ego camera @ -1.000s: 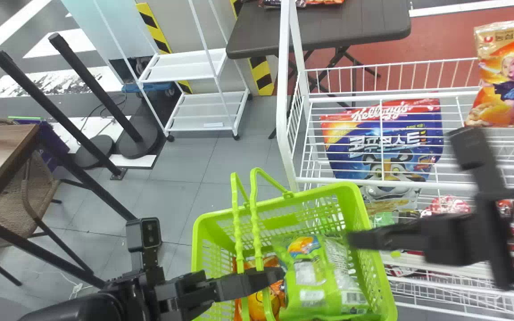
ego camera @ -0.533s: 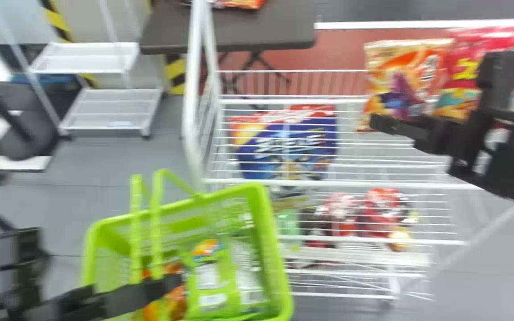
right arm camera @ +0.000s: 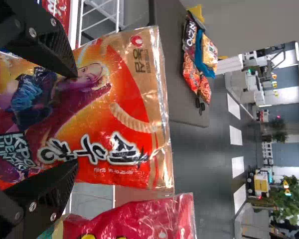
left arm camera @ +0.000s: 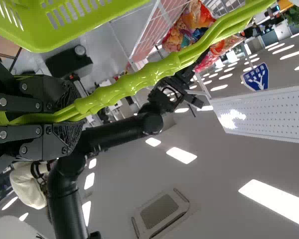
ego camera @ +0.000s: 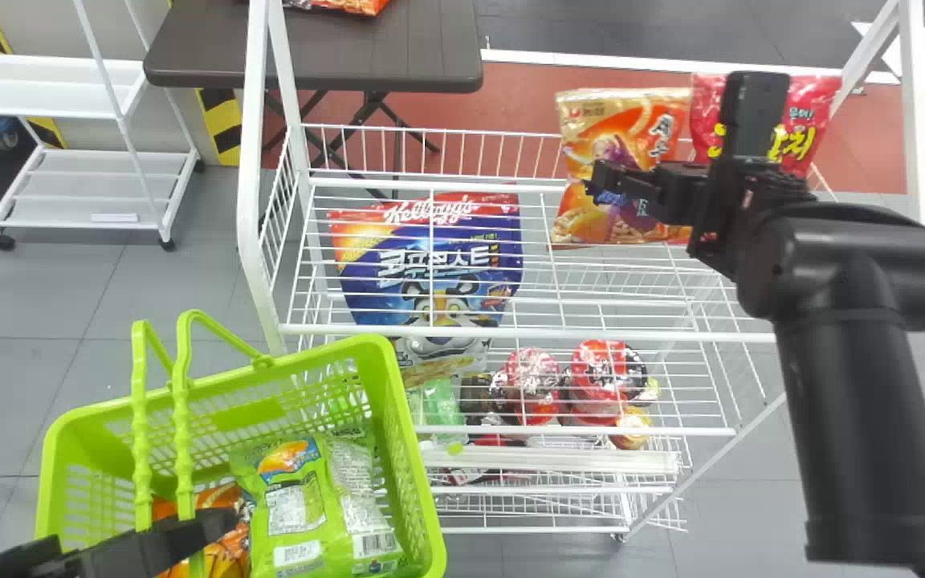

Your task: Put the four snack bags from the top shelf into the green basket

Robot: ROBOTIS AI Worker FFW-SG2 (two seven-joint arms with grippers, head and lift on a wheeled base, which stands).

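Note:
My right gripper [ego camera: 603, 181] is at the orange snack bag [ego camera: 575, 221], which stands on the top shelf beside a red bag [ego camera: 812, 120]. In the right wrist view my right gripper [right arm camera: 74, 122] is open, its two fingers spread before the face of the orange bag [right arm camera: 132, 84]; the red bag [right arm camera: 149, 219] stands alongside. The green basket [ego camera: 402, 425] holds green bags [ego camera: 298, 498] and an orange bag [ego camera: 226, 554]. My left gripper [ego camera: 218, 526] is at the basket's handles, and in the left wrist view my left gripper [left arm camera: 74, 112] is shut on the handles [left arm camera: 139, 79].
The white wire rack [ego camera: 591, 333] stands right of the basket, a blue cereal bag [ego camera: 430, 257] behind its upper wires and red packs [ego camera: 599, 377] lower down. Behind it is a dark table [ego camera: 334, 48]. A white trolley [ego camera: 85, 185] stands at the back left.
The head view has swung right, so the scene sits farther left in it. My right gripper has moved from beside the basket to the orange bag on the top shelf.

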